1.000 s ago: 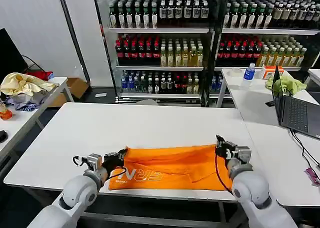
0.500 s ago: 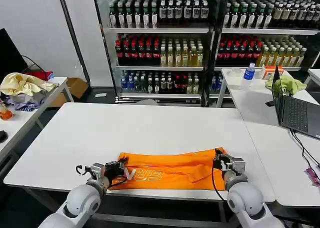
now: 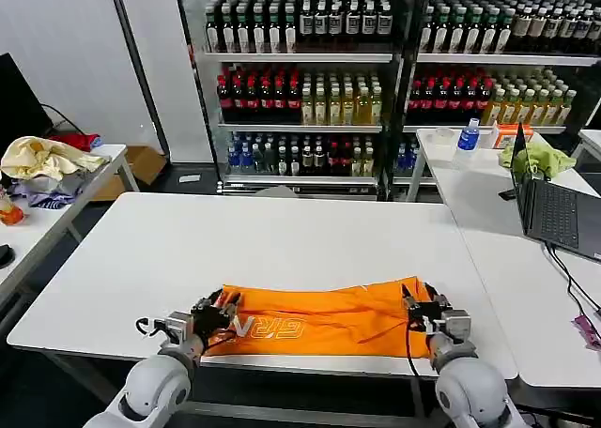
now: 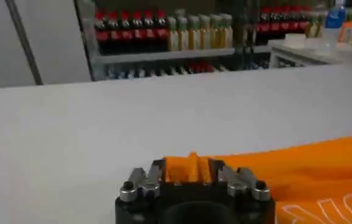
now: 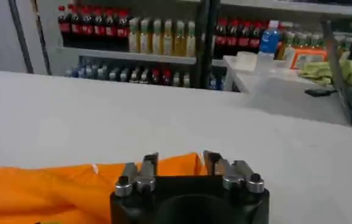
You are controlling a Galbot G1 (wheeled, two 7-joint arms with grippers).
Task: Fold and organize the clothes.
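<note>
I have both end effectors, left (image 3: pixel 219 313) and right (image 3: pixel 420 308), open at the T-shirt (image 3: pixel 319 317) ends on the worktop (image 3: pixel 282 240)

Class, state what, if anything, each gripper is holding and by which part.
Neither holds the orange T-shirt: left gripper is open at its left end, right gripper at its right end.
</note>
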